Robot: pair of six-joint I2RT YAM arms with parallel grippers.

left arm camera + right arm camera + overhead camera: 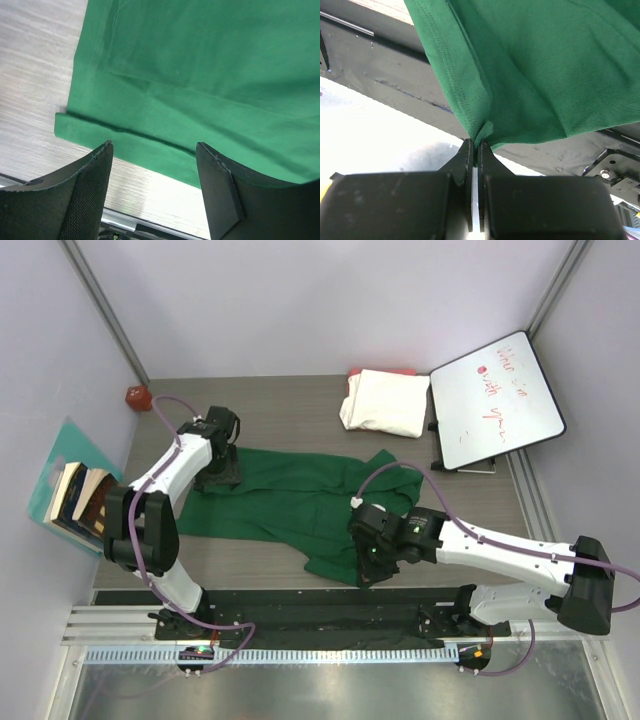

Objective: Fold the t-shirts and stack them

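The dark green t-shirt [290, 502] lies spread across the middle of the table, with its near part bunched and lifted. My right gripper [368, 570] is at that near edge, shut on a pinch of the green cloth [530, 65]; in the right wrist view the gripper [477, 143] has its jaws pressed together around a small fold. My left gripper [222, 472] hovers at the shirt's far left edge. In the left wrist view it [154, 147] stands open over the hem [125, 137] with nothing between the fingers. A cream-white folded t-shirt [385, 402] rests at the back on a red-pink cloth [380, 372].
A whiteboard [495, 400] with red writing leans at the back right, close to the folded pile. A small red object [137, 396] sits in the back left corner. Books [80, 495] on a teal folder lean off the left edge. The black arm-base rail [300, 605] runs along the near edge.
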